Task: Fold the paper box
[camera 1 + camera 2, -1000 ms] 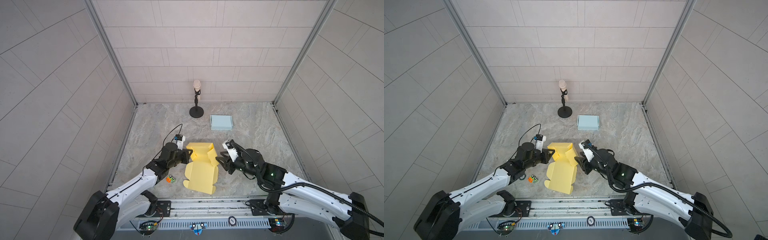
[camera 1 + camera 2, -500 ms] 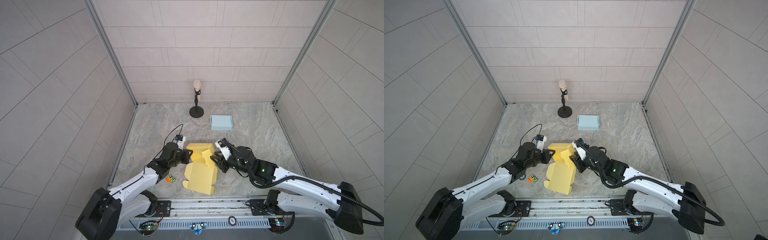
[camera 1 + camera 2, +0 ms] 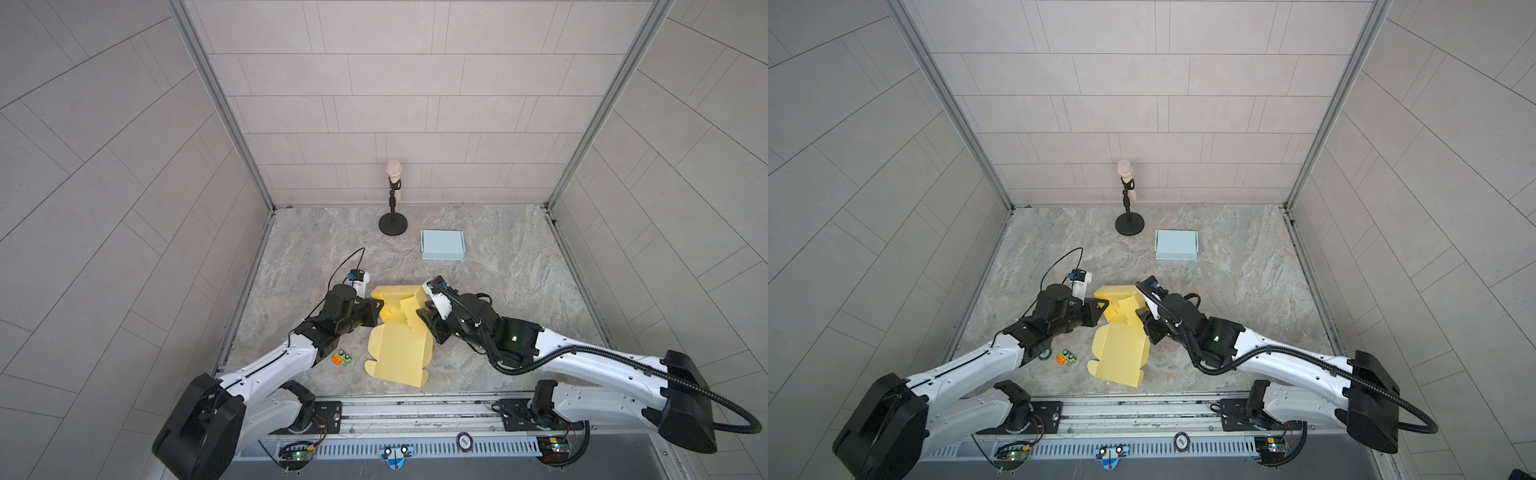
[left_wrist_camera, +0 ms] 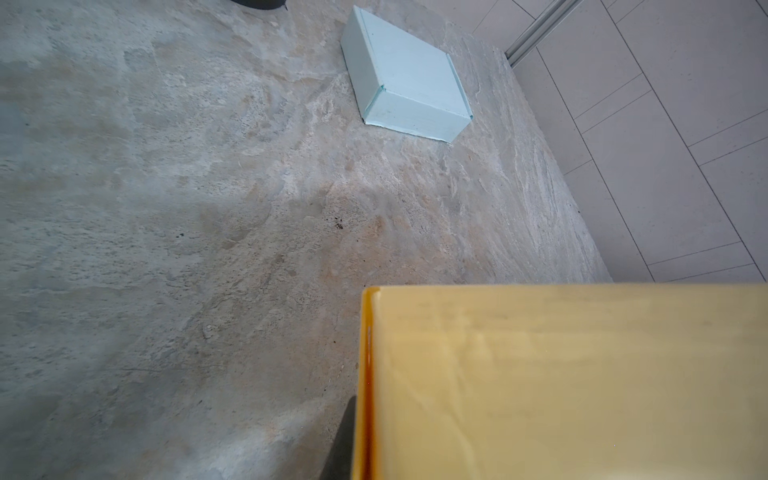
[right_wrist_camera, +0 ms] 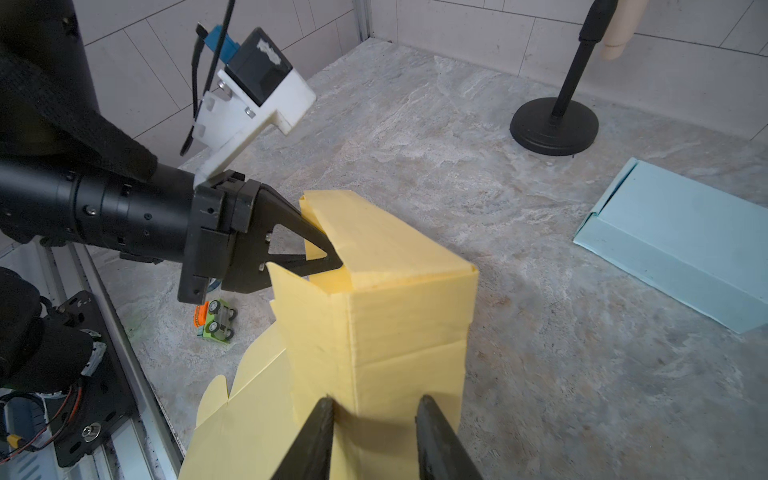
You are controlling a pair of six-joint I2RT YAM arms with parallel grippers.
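Observation:
The yellow paper box [image 3: 399, 349] [image 3: 1119, 353] lies half folded at the front middle of the table, its far end raised into walls and its lid panel flat toward the front. My left gripper [image 3: 380, 311] [image 3: 1104, 309] [image 5: 328, 259] is shut on the box's left wall. That yellow wall [image 4: 561, 382] fills the lower right of the left wrist view, with one dark finger [image 4: 344, 436] beside its edge. My right gripper [image 3: 424, 322] [image 3: 1148, 328] [image 5: 376, 411] is open, and its two fingertips press against the box's right corner [image 5: 395, 299], one on each face.
A folded light blue box [image 3: 442, 245] [image 3: 1176, 245] [image 4: 409, 79] [image 5: 681, 245] sits at the back right. A black microphone stand [image 3: 392, 224] [image 3: 1129, 224] [image 5: 555, 124] stands at the back middle. A small toy car [image 3: 342, 357] [image 3: 1066, 357] [image 5: 214, 320] lies left of the yellow box.
My right gripper has moved left until its fingertips rest against the box's right side, narrowing slightly. The left gripper has kept its hold and place.

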